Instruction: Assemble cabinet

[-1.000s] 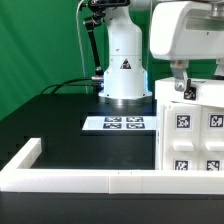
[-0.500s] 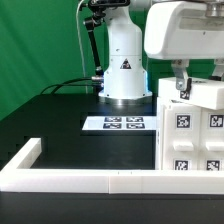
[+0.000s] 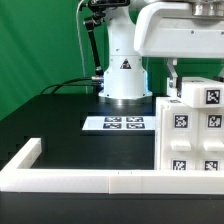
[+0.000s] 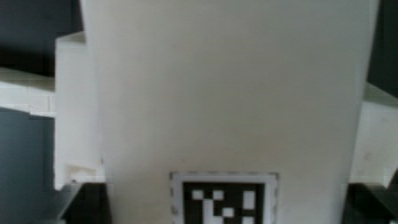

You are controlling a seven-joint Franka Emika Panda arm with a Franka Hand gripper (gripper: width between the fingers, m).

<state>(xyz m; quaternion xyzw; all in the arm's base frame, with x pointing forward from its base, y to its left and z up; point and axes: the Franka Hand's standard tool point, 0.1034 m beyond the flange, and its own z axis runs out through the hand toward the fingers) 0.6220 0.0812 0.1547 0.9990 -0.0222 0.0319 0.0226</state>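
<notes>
The white cabinet body (image 3: pixel 176 146) stands at the exterior view's right, with square tags on its front. A separate white cabinet panel (image 3: pixel 196 92) with a tag sits tilted on top of it. My gripper (image 3: pixel 176 76) hangs from the big white hand right above that panel and looks shut on it. One dark finger (image 3: pixel 172 70) shows at the panel's edge. In the wrist view the panel (image 4: pixel 214 90) fills the picture, its tag (image 4: pixel 224 200) between the jaws. The fingertips show at the bottom corners there.
The marker board (image 3: pixel 115 124) lies on the black table in front of the robot's white base (image 3: pixel 124 68). A low white border rail (image 3: pixel 80 180) runs along the front and bends back at the exterior view's left. A green curtain hangs behind.
The hand has turned in place. The top panel now sits tilted, with its tag showing at the right edge.
</notes>
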